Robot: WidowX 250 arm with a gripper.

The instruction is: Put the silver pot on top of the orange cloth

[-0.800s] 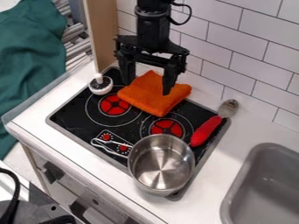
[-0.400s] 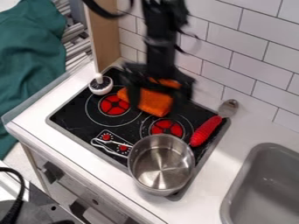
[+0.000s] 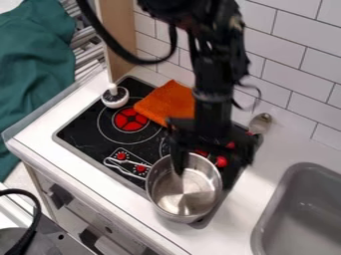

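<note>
- Two fingers (image 3: 178, 152) of the black gripper (image 3: 205, 174) stand spread, one over the mouth of the silver pot (image 3: 183, 201), the other beside its right side.
- Pot sits upright on the near right part of the black stove top (image 3: 83, 132), apart from the cloth.
- Red-handled spoon (image 3: 261, 123) lies partly hidden behind the gripper, its metal bowl end showing.
- Orange cloth (image 3: 166, 102) lies at the stove's back, partly covered by the arm.
- White, round, stemmed item (image 3: 114, 97) stands left of the cloth.
- Gray sink (image 3: 303, 209) is at right.
</note>
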